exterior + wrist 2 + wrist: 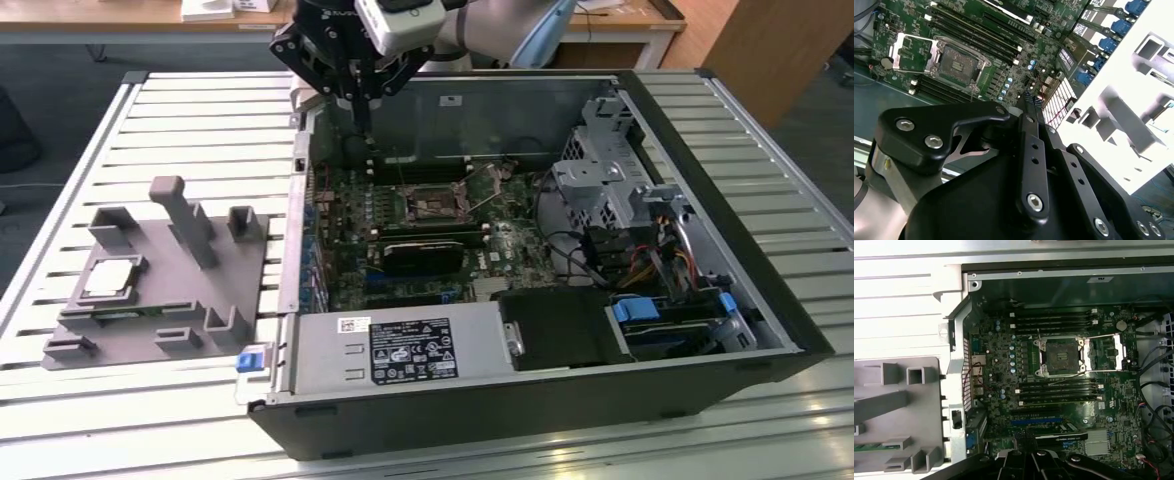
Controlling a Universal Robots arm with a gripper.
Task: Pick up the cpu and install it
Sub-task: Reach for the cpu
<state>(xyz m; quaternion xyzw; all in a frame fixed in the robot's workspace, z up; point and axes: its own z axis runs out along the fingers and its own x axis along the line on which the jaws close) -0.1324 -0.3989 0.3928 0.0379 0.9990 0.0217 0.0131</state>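
The cpu (110, 278), a small silvery square chip, lies flat in the grey plastic tray (160, 300) on the exterior view's left, outside the computer case (534, 400). My gripper (360, 120) hangs above the case's far left corner, well away from the cpu, fingers pressed together with nothing between them. Both wrist views show the shut fingertips (1027, 98) over the green motherboard (999, 365). The empty cpu socket (1061, 356) has its metal frame swung open; it also shows in the second wrist view as the socket (959, 62) and in the exterior view as the socket (434, 205).
The tray carries several upright posts (187, 215). Inside the case are a black card (420, 255), a power supply (400, 350), drive cages (607, 170) and loose cables (601, 270). The case walls rise around the motherboard. All stands on a slatted metal table (200, 110).
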